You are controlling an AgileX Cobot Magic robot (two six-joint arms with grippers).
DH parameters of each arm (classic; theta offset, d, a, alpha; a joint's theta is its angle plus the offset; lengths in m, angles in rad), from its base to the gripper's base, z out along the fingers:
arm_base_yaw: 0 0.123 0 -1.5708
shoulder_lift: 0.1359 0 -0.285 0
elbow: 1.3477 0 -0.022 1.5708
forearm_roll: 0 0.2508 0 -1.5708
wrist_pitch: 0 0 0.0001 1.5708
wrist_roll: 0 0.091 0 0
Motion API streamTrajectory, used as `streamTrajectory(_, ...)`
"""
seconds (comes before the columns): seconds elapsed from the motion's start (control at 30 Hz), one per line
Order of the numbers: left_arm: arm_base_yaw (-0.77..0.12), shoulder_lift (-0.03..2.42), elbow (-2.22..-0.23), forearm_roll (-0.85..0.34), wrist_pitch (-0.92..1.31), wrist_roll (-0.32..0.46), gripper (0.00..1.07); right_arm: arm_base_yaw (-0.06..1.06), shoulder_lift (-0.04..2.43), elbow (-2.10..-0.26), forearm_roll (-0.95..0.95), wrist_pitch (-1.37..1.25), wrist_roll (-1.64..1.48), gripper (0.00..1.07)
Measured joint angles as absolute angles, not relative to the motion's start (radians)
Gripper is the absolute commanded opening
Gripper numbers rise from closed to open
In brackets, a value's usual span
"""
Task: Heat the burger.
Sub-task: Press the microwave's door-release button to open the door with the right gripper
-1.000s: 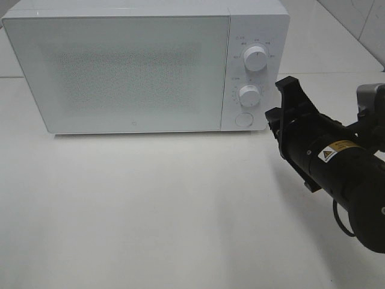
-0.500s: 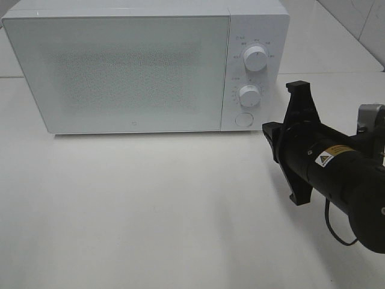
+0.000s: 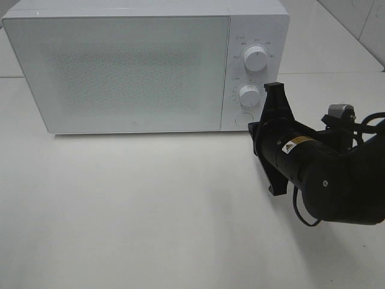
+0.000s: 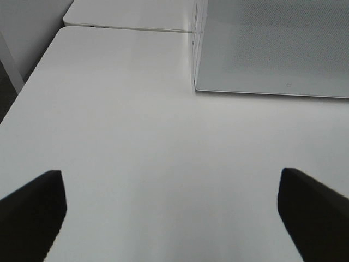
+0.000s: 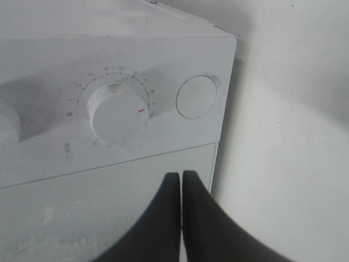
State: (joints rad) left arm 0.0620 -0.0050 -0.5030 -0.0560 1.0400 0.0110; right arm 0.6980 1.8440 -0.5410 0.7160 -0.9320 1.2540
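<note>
Nearest to us, the left claw (image 4: 169, 180) hangs over the bare white table (image 4: 136, 136) with its two dark fingers (image 4: 32, 213) spread wide apart and nothing between them. The right claw (image 5: 181, 176) is pressed fully together, its two black fingertips (image 5: 172, 183) touching along their length, and it has hold of nothing. In the high view we see the bulky black right arm (image 3: 313, 168) reaching in from the right side of the table towards the front right corner of the microwave (image 3: 120, 66). The closed fingertips face the control panel close to the lower knob (image 5: 117, 114) and the round button (image 5: 196, 96); whether they touch the panel we cannot tell. The knob carries a small red mark (image 5: 141, 111) on its face. Beyond the arm, the white microwave stands on the table with its dotted, frosted door (image 3: 126, 72) shut, and the upper knob (image 3: 255, 59) sits above the lower one on the panel. Where the burger is we cannot tell from these views. Behind the microwave, a pale tiled wall (image 3: 361, 24) rises at the far right.
</note>
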Motion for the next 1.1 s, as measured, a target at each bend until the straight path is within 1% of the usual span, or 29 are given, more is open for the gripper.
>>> streamTrajectory(0.43, 0.062, -0.005, -0.503, -0.056, 1.04, 0.011, 0.98, 0.604, 1.941, -0.676, 0.716, -0.861, 1.252, 0.0)
streamTrajectory(0.93, 0.062, -0.005, -0.503, -0.056, 1.04, 0.011, 0.98, 0.596, 2.03, -0.772, 0.696, -0.823, 1.252, 0.0)
streamTrajectory(1.1, 0.062, -0.005, -0.503, -0.056, 1.04, 0.011, 0.98, 0.588, 2.083, -0.829, 0.696, -0.819, 1.252, 0.0)
